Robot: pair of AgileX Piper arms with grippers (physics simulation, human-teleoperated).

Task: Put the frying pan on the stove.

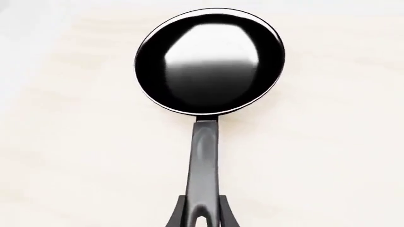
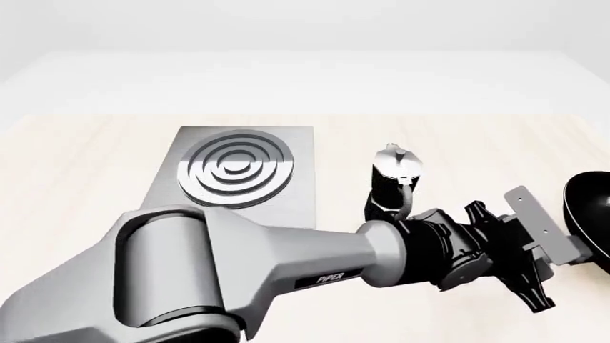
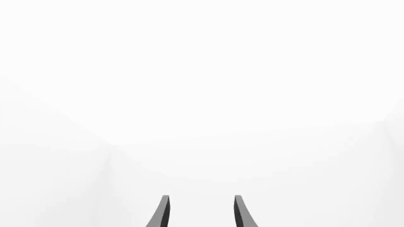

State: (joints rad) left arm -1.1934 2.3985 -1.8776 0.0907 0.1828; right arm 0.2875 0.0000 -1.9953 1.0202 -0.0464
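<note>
The frying pan (image 1: pixel 209 61) is round and black with a glossy inside. Its long dark handle (image 1: pixel 203 161) runs back between the fingers of my left gripper (image 1: pixel 202 208), which is shut on the handle near its holed end. In the front view the left arm (image 2: pixel 448 254) reaches across to the far right, where only the pan's rim (image 2: pixel 591 207) shows at the frame edge. Whether the pan rests on the table cannot be told. The stove (image 2: pixel 238 175), a grey slab with shiny rings, lies at the back left, far from the pan. My right gripper (image 3: pixel 200 213) is open and holds nothing.
A black-and-silver moka pot (image 2: pixel 393 175) stands between the stove and the pan, just behind the left arm's forearm. The tabletop (image 2: pixel 86 186) is pale wood. The right wrist view shows only white background.
</note>
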